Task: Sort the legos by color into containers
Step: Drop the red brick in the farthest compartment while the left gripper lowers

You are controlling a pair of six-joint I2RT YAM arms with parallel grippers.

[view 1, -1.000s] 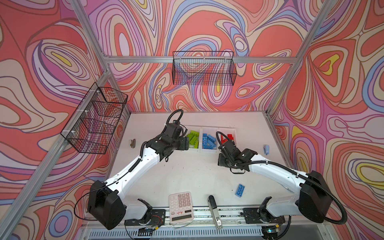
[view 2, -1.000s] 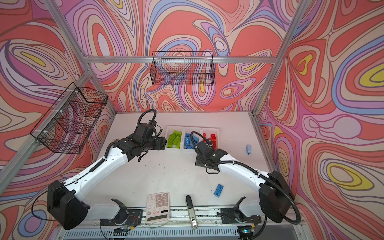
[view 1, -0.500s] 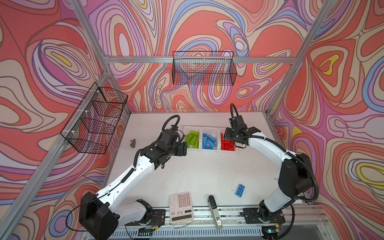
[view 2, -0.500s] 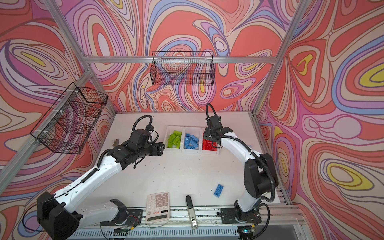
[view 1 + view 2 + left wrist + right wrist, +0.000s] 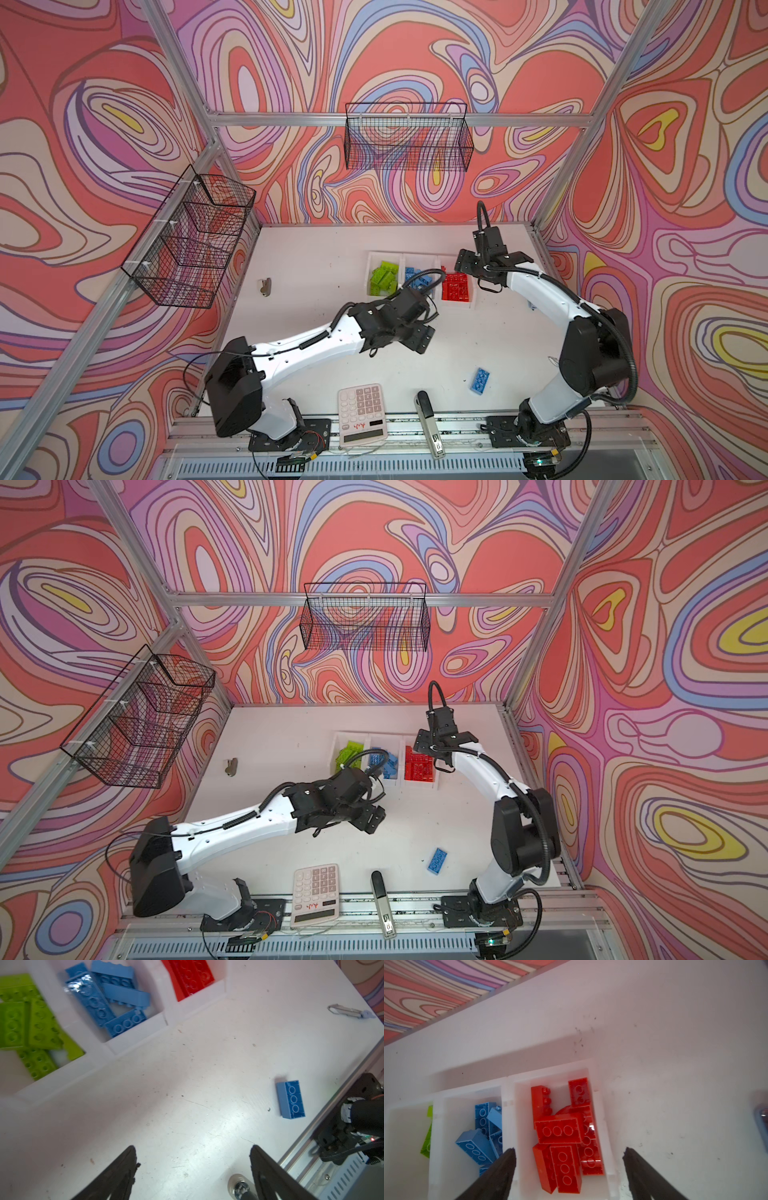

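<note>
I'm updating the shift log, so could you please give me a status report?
Left gripper open, empty, over table. Right gripper open, empty, above red bin. One blue brick loose on table; others binned. Nothing blocking it.

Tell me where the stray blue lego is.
In both top views the stray blue lego lies alone on the table, front right, right of the stapler, clear of the containers.

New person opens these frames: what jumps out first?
The swirling pink-red patterned walls around the white table. Then three joined white plastic bins at the table's back, holding lime-green, blue and red bricks, and one stray blue studded brick lying near the front right.
</note>
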